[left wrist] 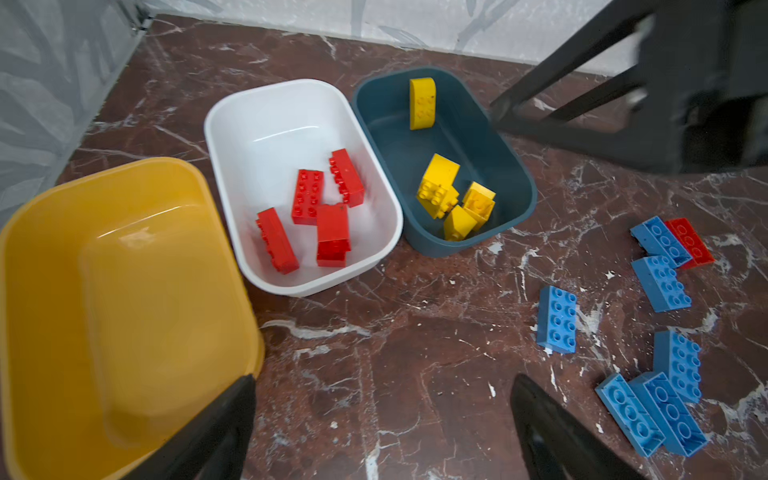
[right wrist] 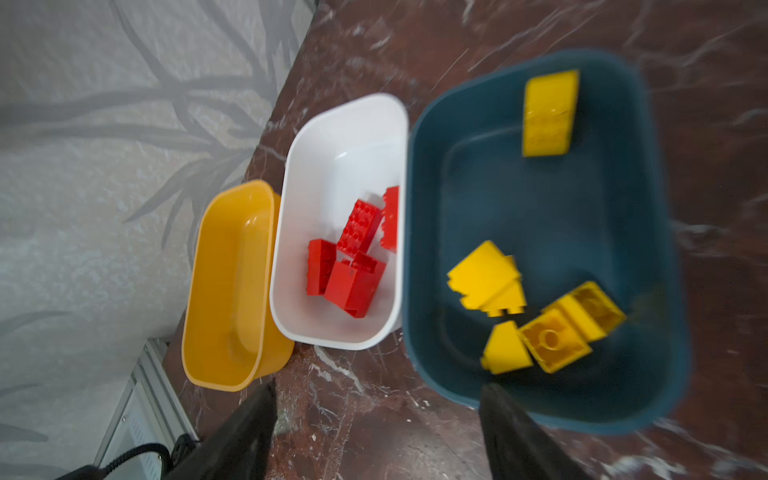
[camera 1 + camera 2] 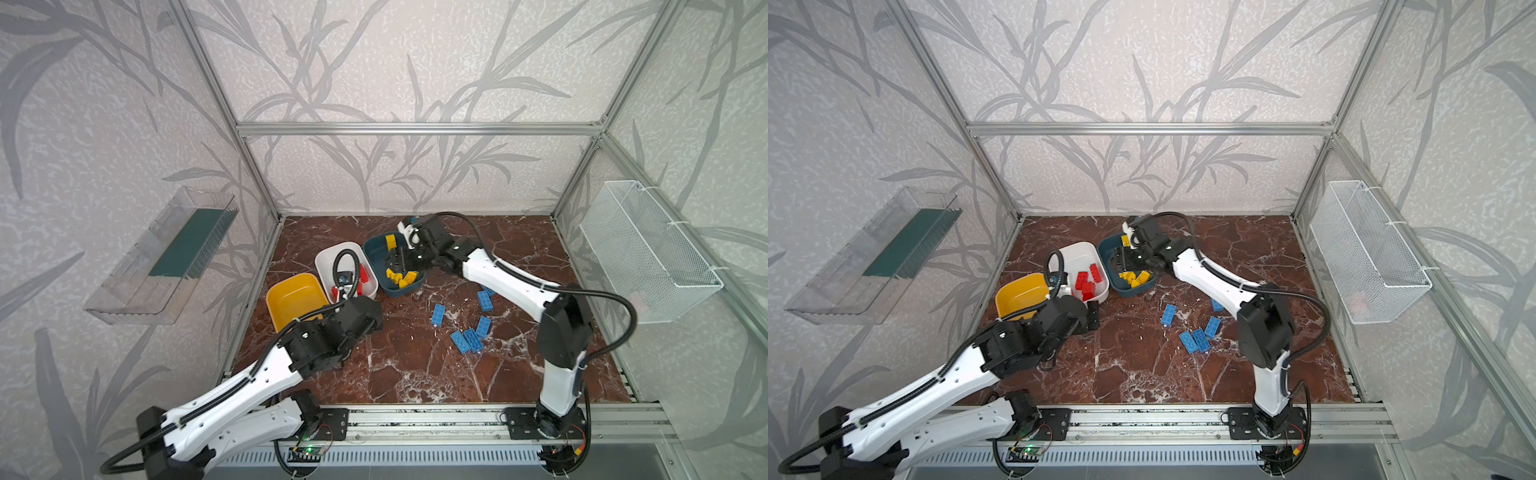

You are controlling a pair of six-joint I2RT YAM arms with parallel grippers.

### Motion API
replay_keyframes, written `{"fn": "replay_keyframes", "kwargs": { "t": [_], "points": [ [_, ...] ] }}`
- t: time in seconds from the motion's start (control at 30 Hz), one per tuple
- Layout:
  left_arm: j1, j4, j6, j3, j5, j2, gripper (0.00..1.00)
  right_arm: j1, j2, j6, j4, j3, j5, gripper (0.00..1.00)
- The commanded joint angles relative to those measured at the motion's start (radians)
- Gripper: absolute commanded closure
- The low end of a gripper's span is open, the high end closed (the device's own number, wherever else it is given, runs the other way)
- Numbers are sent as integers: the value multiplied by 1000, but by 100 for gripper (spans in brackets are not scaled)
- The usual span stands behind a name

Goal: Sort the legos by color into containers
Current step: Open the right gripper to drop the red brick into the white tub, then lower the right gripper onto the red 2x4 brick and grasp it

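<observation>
Three containers stand side by side at the back left. The mustard yellow tub (image 3: 295, 299) (image 1: 124, 291) has nothing in it. Several red legos (image 1: 316, 208) (image 3: 1086, 282) lie in the white tub (image 1: 291, 108) (image 2: 345, 137). The dark teal tub (image 3: 374, 249) (image 2: 540, 199) contains several yellow legos (image 2: 552, 328) (image 1: 453, 199). Blue legos (image 3: 471, 340) (image 1: 557, 320) are scattered on the floor, with one red lego (image 1: 692, 243) beside them. My right gripper (image 3: 392, 259) (image 2: 376, 386) hovers over the teal tub, open and holding nothing. My left gripper (image 3: 1093, 316) (image 1: 382, 378) hangs open near the yellow and white tubs.
A clear plastic tray (image 3: 166, 257) hangs on the left wall and a white wire basket (image 3: 648, 249) on the right wall. The right forearm (image 3: 511, 274) stretches above some of the blue bricks. An aluminium rail (image 3: 415, 424) runs along the front edge.
</observation>
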Motion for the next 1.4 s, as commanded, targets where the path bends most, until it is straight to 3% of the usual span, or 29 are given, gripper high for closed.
{"fn": "replay_keyframes", "kwargs": {
  "t": [0.0, 0.2, 0.37, 0.7, 0.87, 1.07, 1.37],
  "points": [
    [2, 147, 48, 63, 71, 122, 5, -141, -157, -21, -9, -126, -25, 22],
    [3, 210, 60, 180, 196, 379, 4, -428, -324, -62, -74, -355, -30, 22],
    [2, 270, 39, 208, 268, 511, 5, -555, -320, -71, -62, -473, 36, 23],
    [1, 291, 23, 169, 286, 529, 5, -571, -140, -82, -65, -449, 152, 24],
    [1, 295, 18, 146, 288, 508, 5, -603, -104, -59, -59, -427, 166, 36],
    [1, 303, 17, 118, 288, 500, 5, -613, -21, -57, -64, -384, 204, 39],
    [1, 306, 21, 99, 289, 501, 5, -613, 81, -89, -83, -314, 177, 28]
  ]
}}
